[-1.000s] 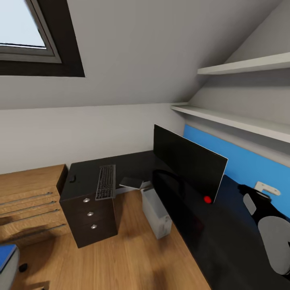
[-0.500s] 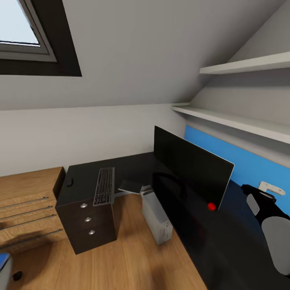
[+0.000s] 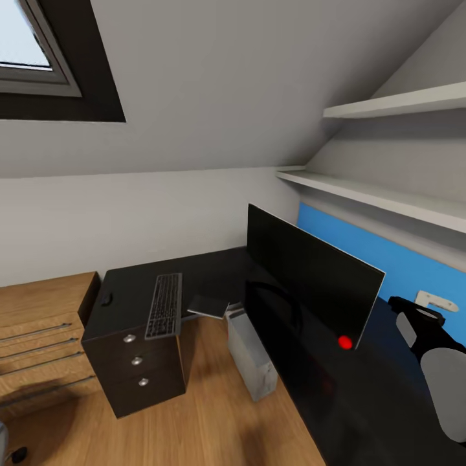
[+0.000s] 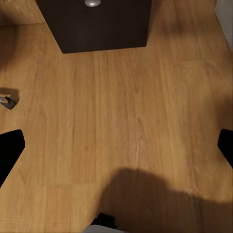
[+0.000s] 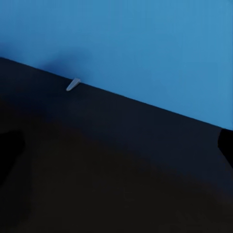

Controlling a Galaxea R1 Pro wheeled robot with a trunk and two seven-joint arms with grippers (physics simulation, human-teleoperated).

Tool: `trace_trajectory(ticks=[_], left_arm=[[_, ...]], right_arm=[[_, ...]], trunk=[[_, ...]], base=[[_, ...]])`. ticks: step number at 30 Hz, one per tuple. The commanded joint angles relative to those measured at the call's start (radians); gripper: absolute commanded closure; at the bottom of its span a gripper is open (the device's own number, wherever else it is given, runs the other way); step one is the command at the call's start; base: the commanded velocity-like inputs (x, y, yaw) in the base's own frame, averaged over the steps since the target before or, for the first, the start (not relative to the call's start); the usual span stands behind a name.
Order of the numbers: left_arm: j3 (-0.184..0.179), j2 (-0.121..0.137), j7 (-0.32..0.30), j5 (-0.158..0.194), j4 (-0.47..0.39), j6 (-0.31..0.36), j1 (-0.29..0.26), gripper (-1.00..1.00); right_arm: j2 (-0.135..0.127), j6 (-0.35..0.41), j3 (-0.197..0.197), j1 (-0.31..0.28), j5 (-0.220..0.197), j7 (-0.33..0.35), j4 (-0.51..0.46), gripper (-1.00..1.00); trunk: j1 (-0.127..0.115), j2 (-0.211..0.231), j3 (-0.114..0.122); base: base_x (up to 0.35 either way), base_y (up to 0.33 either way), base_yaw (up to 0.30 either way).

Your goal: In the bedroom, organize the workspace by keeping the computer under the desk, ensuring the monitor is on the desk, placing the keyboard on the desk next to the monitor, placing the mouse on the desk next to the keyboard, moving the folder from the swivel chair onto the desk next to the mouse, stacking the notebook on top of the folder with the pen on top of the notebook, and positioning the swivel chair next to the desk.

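Now the monitor (image 3: 309, 275) stands on the black worktop (image 3: 362, 388), the keyboard (image 3: 164, 305) far left above the drawers, the mouse (image 3: 105, 299) left of it, the computer (image 3: 251, 356) underneath on the floor. Both arms' jaws stand wide, holding nothing.

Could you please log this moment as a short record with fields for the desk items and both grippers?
monitor: upright on the desk, red light lit at its lower corner
keyboard: flat on the desk wing above the drawer unit
mouse: near that wing's far edge
notebook: at the desk's inner edge
computer: on the floor by the desk
left gripper: open, over bare floor
right gripper: open, over the desk
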Motion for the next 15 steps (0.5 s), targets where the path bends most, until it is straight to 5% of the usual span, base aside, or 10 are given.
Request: trace_trajectory(ticks=[1,15], left_arm=[[-0.008,0.001,0.007,0.010,0.000,-0.006,-0.001,-1.00],[-0.008,0.002,0.007,0.010,0.001,-0.006,-0.001,-1.00]], right_arm=[[0.000,0.006,-0.001,-0.001,0.002,-0.001,-0.001,-1.00],[0.004,-0.011,0.000,-0.001,0.057,0.073,0.001,-1.00]], trunk=[[0.001,-0.002,-0.002],[0.001,-0.002,-0.002]], base=[[0.197,-0.001,0.000],[0.039,0.000,0.000]])
